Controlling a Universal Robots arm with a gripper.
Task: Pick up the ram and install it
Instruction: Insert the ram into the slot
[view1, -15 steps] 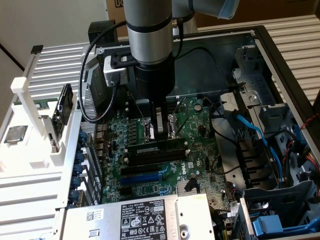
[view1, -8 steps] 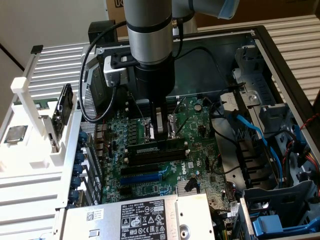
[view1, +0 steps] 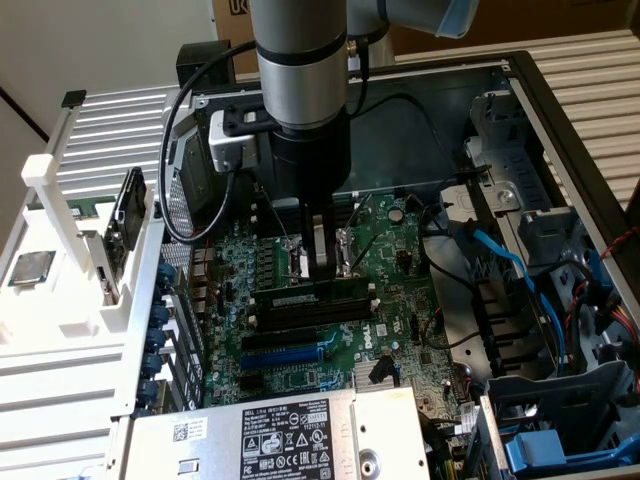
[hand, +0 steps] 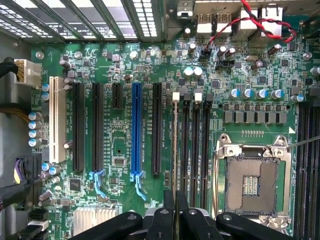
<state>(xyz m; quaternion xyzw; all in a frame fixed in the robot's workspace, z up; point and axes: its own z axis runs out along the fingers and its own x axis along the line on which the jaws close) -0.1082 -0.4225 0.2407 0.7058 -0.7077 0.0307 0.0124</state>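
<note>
open pc case (view1: 530, 90) holds green motherboard (hand: 145, 75). fingers (hand: 169, 210) are nearly together, pinching the ram (view1: 300, 297), which stands on edge along the memory slot (hand: 186, 145) row beside the cpu socket (hand: 250, 185). can't tell if seated. white rack (view1: 45, 175) at exterior view's left holds silver chip (view1: 30, 268).

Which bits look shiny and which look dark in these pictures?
Exterior view: light gleams on the silver arm, while the board under it looks dim. Wrist view: light glares through the case slats; the gripper, shut on the ram, looks black.
</note>
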